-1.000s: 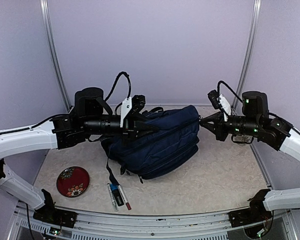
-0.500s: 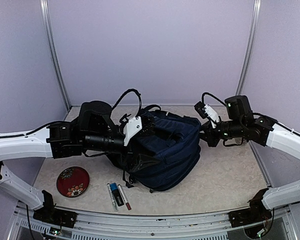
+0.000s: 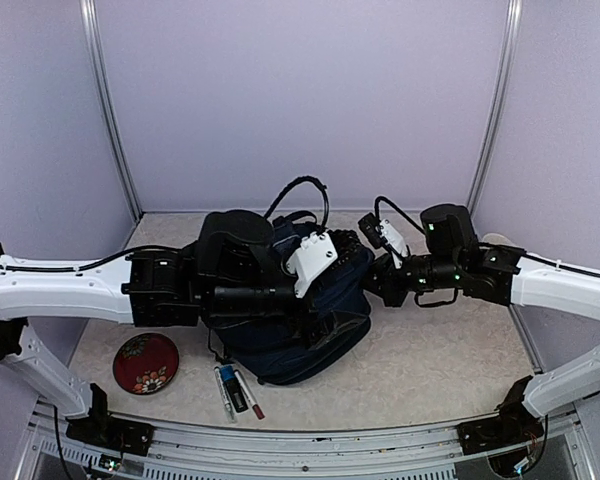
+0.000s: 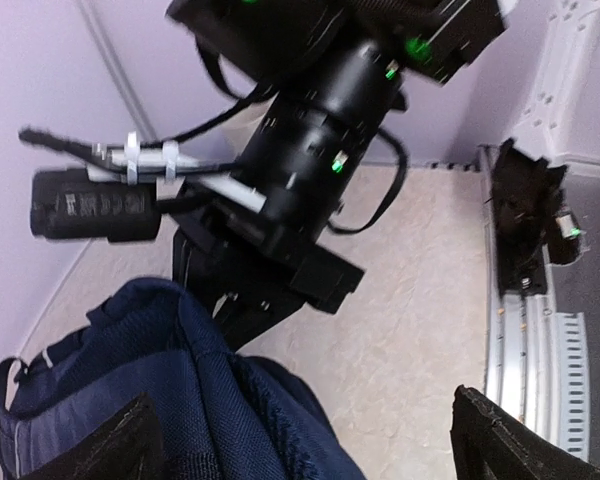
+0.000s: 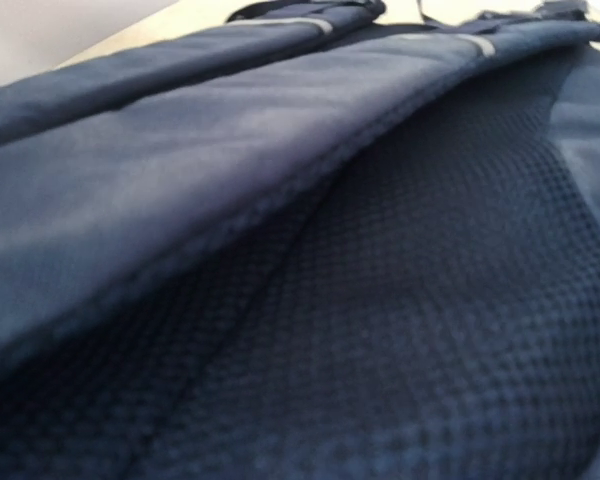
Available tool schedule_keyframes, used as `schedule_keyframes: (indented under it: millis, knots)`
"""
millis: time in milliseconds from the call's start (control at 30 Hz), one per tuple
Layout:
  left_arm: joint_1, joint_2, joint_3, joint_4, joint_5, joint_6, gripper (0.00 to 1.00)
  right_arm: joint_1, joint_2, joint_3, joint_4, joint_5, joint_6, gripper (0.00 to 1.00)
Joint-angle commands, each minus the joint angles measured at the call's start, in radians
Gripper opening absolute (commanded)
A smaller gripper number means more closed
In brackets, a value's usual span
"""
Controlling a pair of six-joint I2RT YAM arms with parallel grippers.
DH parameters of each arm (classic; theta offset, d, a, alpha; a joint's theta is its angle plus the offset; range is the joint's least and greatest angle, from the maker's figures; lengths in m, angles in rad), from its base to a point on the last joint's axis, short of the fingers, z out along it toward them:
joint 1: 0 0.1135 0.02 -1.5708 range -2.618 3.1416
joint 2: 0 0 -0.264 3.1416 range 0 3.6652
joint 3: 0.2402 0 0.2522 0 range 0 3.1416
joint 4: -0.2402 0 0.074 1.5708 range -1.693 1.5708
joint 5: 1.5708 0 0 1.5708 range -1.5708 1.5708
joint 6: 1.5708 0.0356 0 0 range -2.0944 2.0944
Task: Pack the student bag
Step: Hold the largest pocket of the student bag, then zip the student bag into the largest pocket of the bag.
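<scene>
Student bag (image 3: 320, 335) sits slumped mid-table, partly under my left arm.

Left gripper (image 4: 315, 442): fingers spread wide and holding nothing. It hangs just over the bag's upper edge, navy fabric below.

Right gripper (image 3: 372, 278): closed, with its tip pushed into the top fold at the bag's right end. From the left wrist view I read that as a pinch on the fabric. Its own camera gives only navy cloth and dark mesh at close range, and its fingers are out of shot.

Progress, as I judge it: early.
- A cluster of pens (image 3: 236, 390) lies on the table just in front of the bag, outside it.
- A red patterned dish (image 3: 146, 362) sits off to the left, well apart.
- I cannot see an open mouth or any contents.
- Left to do: open the bag, load the loose items, close it.
</scene>
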Motion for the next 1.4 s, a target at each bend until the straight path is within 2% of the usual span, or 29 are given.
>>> schedule_keyframes:
  millis: [0,100,267,467,533,700,767,1067,1233,1367]
  knots:
    - [-0.021,0.079,0.027,-0.056,-0.336,-0.067,0.97,0.002,0.017,-0.011,0.204,-0.007,0.058,0.0]
    - [-0.027,0.149,0.116,-0.133,-0.477,-0.05,0.96,0.004,0.046,-0.011,0.189,-0.014,0.058,0.0]
    - [-0.018,0.196,0.123,-0.113,-0.5,0.024,0.95,0.004,0.065,-0.019,0.16,-0.045,0.061,0.0]
    - [0.011,0.229,0.104,-0.154,-0.547,0.007,0.82,0.003,0.036,-0.04,0.105,-0.008,0.075,0.0]
    - [0.019,0.223,0.087,-0.149,-0.529,0.004,0.67,0.002,0.029,-0.032,0.062,0.018,0.067,0.0]
    - [0.036,0.174,0.041,-0.125,-0.466,-0.005,0.14,-0.01,-0.015,-0.059,0.01,0.052,0.066,0.0]
    - [0.04,0.136,0.008,-0.092,-0.45,0.004,0.0,-0.025,-0.034,-0.08,-0.001,0.057,0.073,0.0]
    - [0.044,-0.008,-0.078,-0.071,-0.327,0.06,0.0,-0.102,-0.067,-0.136,-0.033,0.056,0.056,0.0]
    - [0.035,-0.124,-0.129,-0.091,-0.323,0.098,0.0,-0.136,-0.048,-0.125,-0.107,0.089,0.018,0.0]
    - [0.02,-0.242,-0.201,-0.046,-0.211,0.177,0.0,-0.181,-0.009,-0.131,-0.11,0.076,0.007,0.0]
